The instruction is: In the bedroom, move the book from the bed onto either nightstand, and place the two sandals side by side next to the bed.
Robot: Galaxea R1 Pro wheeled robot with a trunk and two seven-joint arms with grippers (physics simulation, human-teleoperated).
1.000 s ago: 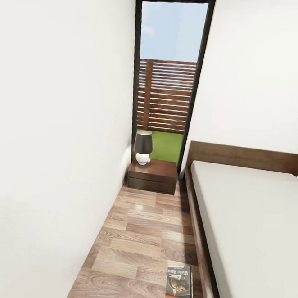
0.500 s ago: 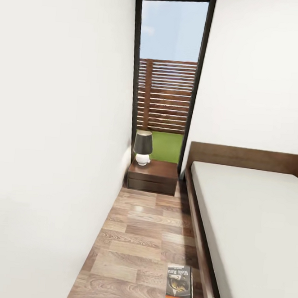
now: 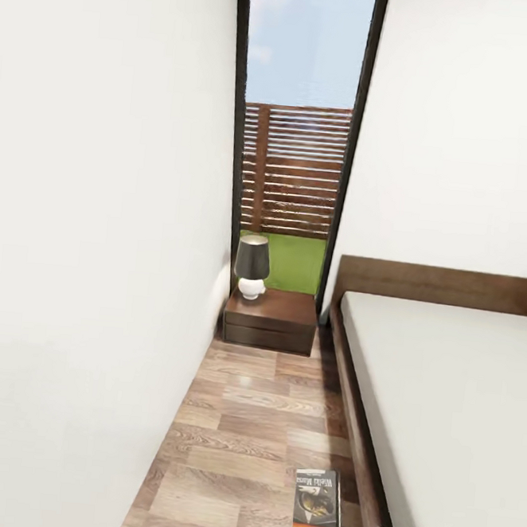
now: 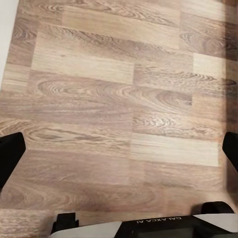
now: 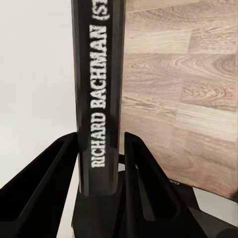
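Black right jaws (image 5: pixel 101 163) are pinching the book (image 5: pixel 99 89) by its spine, over the floor beside the bed (image 3: pixel 444 391); left jaws (image 4: pixel 119 153) are hanging spread, w/ nothing between. Nightstand (image 3: pixel 271 318) is lying ahead w/ 1 lamp (image 3: pixel 252 266) on it. Risks: thin book slipping, lamp getting knocked.

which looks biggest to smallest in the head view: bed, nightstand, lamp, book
1. bed, by far the largest.
2. nightstand.
3. book.
4. lamp. The book is cut off by the picture's edge and much nearer the camera.
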